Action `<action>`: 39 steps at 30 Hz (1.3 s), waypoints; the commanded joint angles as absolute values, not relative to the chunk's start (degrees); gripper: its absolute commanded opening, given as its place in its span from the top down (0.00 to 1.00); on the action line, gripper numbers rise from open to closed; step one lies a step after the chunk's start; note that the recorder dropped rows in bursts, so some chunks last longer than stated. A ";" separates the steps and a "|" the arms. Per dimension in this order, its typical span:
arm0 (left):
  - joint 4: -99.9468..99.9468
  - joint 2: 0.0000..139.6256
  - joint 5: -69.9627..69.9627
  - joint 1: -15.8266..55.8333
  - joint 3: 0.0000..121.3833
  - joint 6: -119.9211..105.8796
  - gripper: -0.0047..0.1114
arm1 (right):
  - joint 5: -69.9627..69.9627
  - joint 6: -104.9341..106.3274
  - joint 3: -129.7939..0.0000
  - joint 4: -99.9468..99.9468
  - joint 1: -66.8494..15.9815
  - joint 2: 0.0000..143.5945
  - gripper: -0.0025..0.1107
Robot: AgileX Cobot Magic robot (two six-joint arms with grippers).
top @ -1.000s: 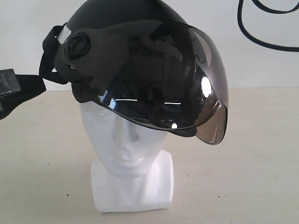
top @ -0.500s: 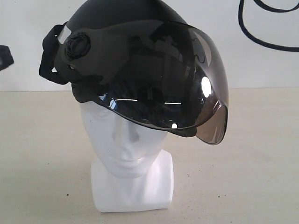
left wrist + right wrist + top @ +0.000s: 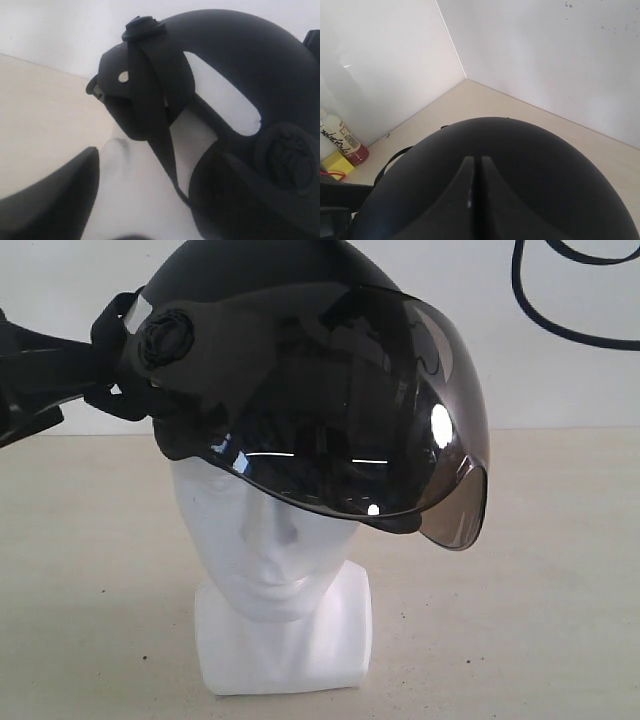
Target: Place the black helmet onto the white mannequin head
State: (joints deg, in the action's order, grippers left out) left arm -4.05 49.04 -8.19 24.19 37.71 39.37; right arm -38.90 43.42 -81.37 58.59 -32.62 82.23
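The black helmet (image 3: 300,390) sits on the white mannequin head (image 3: 270,550), tilted, with its smoky visor (image 3: 380,430) covering the eyes and upper face. My left gripper (image 3: 55,390) is at the helmet's left side, open, with its upper finger reaching the black strap (image 3: 105,350). The left wrist view shows the strap (image 3: 155,100), the helmet shell (image 3: 250,60), the white head (image 3: 140,200) and two dark fingers (image 3: 50,200). My right gripper (image 3: 475,162) is shut, its fingers together just over the helmet's crown (image 3: 545,175); it is out of the exterior view.
The head stands on a beige table (image 3: 540,620) in front of a white wall. A black cable (image 3: 560,330) hangs on the wall at upper right. A bottle (image 3: 342,140) and a yellow block (image 3: 335,162) stand by the side wall.
My left gripper drew back off the left edge, then came in again higher, up to the helmet's side strap. Helmet and head have not moved.
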 commanded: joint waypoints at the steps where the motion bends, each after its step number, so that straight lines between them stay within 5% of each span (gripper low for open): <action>1: -3.17 51.15 -2.78 24.55 38.01 41.65 0.43 | -44.17 43.84 -80.63 54.95 -32.63 83.10 0.98; 10: -3.17 55.13 -2.61 24.55 38.01 42.88 0.49 | -44.07 43.84 -80.63 54.95 -32.63 83.10 0.98; 12: -3.17 55.13 -2.87 24.55 38.01 42.88 0.57 | -44.07 43.84 -80.63 54.95 -32.63 83.10 0.98; 16: -3.17 54.71 -4.70 24.66 38.01 42.88 0.90 | -44.07 43.84 -80.63 54.95 -32.63 83.10 0.98; 39: -1.46 57.28 -10.06 26.51 38.01 42.64 0.92 | -43.96 43.84 -80.63 53.28 -32.63 82.42 0.98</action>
State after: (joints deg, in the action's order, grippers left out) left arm -1.13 55.57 -5.63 26.08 38.29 42.83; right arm -39.28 43.42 -81.50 57.94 -32.62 82.12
